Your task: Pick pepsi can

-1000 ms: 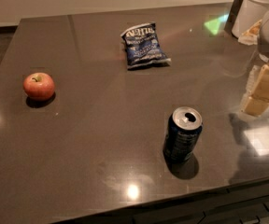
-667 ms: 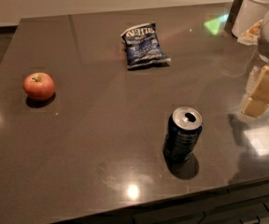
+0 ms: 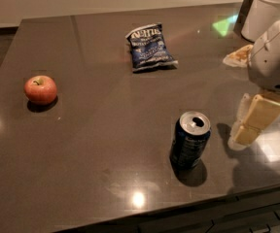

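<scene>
The pepsi can (image 3: pixel 190 140) is dark blue with a silver top and pull-tab. It stands upright on the dark table (image 3: pixel 101 144), near the front edge and right of centre. My gripper (image 3: pixel 253 122) hangs from the white arm (image 3: pixel 276 57) at the right edge of the camera view. It is just to the right of the can, at about the can's height, and a small gap separates them. It holds nothing that I can see.
A red apple (image 3: pixel 41 89) sits at the left. A blue-and-white chip bag (image 3: pixel 149 47) lies flat at the back centre. A white container (image 3: pixel 269 11) is at the back right. The table's front edge runs just below the can.
My gripper has moved down and to the left, closer to the can. The can, apple and chip bag have not moved.
</scene>
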`<state>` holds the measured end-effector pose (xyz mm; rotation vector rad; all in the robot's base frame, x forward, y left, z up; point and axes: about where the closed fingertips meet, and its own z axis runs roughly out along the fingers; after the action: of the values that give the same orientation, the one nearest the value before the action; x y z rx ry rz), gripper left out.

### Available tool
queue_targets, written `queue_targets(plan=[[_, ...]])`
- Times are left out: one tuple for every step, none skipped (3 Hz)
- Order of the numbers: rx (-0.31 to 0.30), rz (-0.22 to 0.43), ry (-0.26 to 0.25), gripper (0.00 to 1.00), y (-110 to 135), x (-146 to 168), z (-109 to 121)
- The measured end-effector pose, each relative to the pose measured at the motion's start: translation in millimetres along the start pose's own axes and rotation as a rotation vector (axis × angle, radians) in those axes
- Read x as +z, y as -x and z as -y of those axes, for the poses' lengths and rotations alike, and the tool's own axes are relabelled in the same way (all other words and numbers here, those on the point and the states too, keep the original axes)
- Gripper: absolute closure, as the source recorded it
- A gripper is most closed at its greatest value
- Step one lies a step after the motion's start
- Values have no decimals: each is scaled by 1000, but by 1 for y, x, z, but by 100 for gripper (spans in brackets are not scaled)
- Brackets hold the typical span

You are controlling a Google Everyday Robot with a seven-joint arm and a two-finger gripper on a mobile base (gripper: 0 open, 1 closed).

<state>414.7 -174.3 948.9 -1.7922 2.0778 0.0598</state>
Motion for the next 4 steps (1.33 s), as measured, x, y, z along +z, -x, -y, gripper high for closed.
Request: queue_targets(plan=[[-27,60,68,0,14,22,-17],[-42,123,128,0,26,36,-29],[-59,190,176,0,37,47,-40],[-72,233,196,0,44,54,-49]])
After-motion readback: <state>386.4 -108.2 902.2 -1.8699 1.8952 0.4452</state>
